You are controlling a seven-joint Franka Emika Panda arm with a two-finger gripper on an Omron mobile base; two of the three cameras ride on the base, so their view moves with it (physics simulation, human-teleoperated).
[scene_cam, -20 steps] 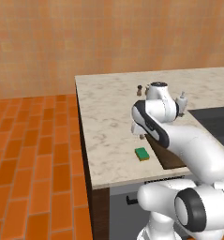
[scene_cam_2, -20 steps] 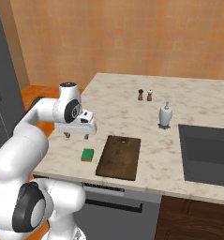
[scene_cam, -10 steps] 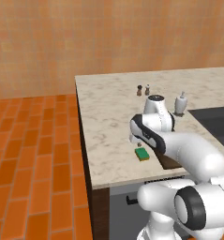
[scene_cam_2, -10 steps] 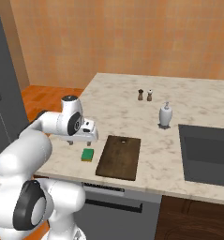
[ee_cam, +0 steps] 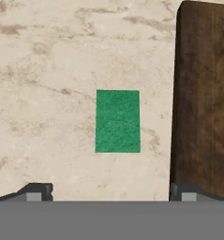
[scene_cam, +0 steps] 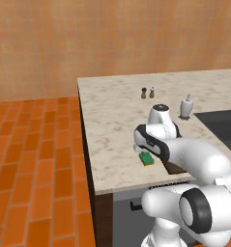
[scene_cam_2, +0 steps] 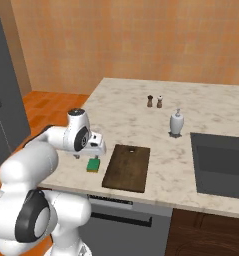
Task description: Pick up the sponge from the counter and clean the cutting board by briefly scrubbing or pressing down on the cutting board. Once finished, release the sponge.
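Observation:
The sponge (ee_cam: 117,121) lies flat on the beige marbled counter (ee_cam: 48,93), green top up, just left of the dark wooden cutting board (ee_cam: 202,98). My gripper (ee_cam: 111,191) hovers straight above the sponge, open, its fingertips (ee_cam: 38,190) spread wider than the sponge and touching nothing. From the right base view the sponge (scene_cam_2: 93,164) sits beside the board (scene_cam_2: 127,167) near the counter's front edge, with the gripper (scene_cam_2: 94,151) just over it. In the left base view the sponge (scene_cam: 147,157) peeks out below the gripper (scene_cam: 146,148); my arm hides most of the board.
Two small shakers (scene_cam_2: 154,101) and a white soap bottle (scene_cam_2: 176,123) stand farther back on the counter (scene_cam_2: 136,120). A dark recessed sink (scene_cam_2: 221,162) lies to the right of the board. The counter's front edge runs close to the sponge; brick floor (scene_cam: 35,159) lies left.
My arm has bent down and forward, bringing the open gripper lower over the sponge. The sponge and the cutting board have stayed in place.

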